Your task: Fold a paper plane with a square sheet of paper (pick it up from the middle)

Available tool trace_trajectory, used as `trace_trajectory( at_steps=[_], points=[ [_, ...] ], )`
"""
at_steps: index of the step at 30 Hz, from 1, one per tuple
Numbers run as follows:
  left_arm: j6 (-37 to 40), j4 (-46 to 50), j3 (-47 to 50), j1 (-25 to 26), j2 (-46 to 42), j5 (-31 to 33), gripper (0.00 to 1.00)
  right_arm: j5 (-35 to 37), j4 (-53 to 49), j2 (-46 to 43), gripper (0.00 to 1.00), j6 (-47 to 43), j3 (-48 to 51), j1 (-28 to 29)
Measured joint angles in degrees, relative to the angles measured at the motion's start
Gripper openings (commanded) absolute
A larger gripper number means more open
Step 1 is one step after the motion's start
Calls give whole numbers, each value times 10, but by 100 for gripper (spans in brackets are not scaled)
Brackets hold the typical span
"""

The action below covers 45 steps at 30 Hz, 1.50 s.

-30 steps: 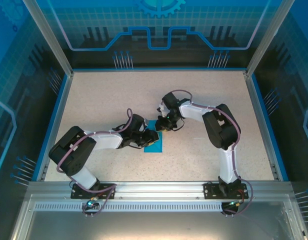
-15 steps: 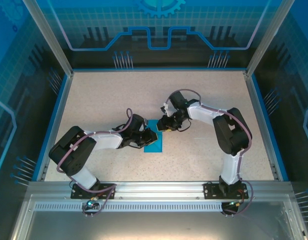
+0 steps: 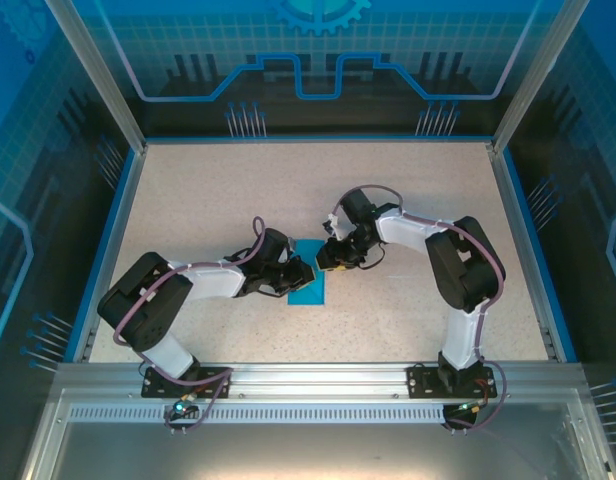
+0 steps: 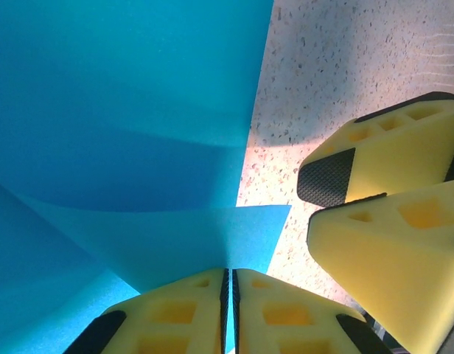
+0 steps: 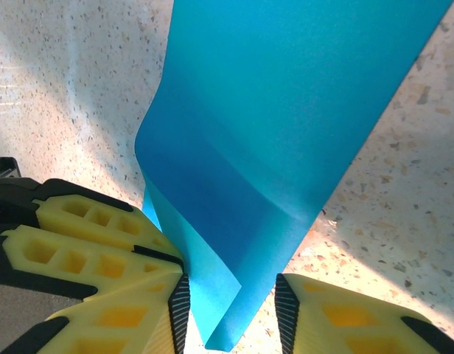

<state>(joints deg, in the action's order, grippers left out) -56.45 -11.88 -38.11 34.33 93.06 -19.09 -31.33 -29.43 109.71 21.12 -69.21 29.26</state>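
The teal-blue square sheet of paper (image 3: 312,283) lies mid-table, partly folded, with one flap lifted. My left gripper (image 3: 299,272) comes in from the left. In the left wrist view it (image 4: 228,299) is shut on the raised flap of the sheet (image 4: 138,133), which runs down between its yellow fingers. My right gripper (image 3: 326,257) sits at the sheet's right edge. Seen from the right wrist, it (image 5: 231,304) is open, its pads standing either side of a folded corner of the sheet (image 5: 286,110).
The speckled table (image 3: 418,190) has a blue raised border (image 3: 108,240) on its left, right and far sides, with free room on the far side of the arms. In the left wrist view the right gripper's fingers (image 4: 374,169) are close on the right. The left gripper's fingers (image 5: 79,228) crowd the right wrist view's left side.
My right gripper has shifted slightly toward the sheet and its jaws have widened. My left gripper's jaws have closed on the paper flap and hardly moved.
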Motion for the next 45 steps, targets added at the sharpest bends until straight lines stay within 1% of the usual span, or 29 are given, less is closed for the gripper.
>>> trace_trajectory(
  at_steps=[2,9,12,16,18,20,23,26,34,45],
  points=[
    [0,0,0,0,0,0,14,-6,1,4,34,-1,0,1],
    [0,0,0,0,0,0,14,-9,2,16,33,-2,0,4],
    [0,0,0,0,0,0,13,-14,2,19,28,-3,0,6],
    [0,0,0,0,0,0,14,-24,6,24,16,-6,0,7],
    [0,0,0,0,0,0,15,-23,6,26,13,-6,0,7],
    [0,0,0,0,0,0,18,-19,5,26,11,-7,0,7],
    [0,0,0,0,0,0,25,-8,5,27,9,-7,0,7],
    [0,4,0,0,-5,2,28,6,4,32,9,-9,-3,7],
    [0,9,0,0,-11,2,28,28,1,48,9,-19,-14,7],
    [0,3,0,0,-11,2,28,28,-1,48,10,-28,-22,9]
  ],
)
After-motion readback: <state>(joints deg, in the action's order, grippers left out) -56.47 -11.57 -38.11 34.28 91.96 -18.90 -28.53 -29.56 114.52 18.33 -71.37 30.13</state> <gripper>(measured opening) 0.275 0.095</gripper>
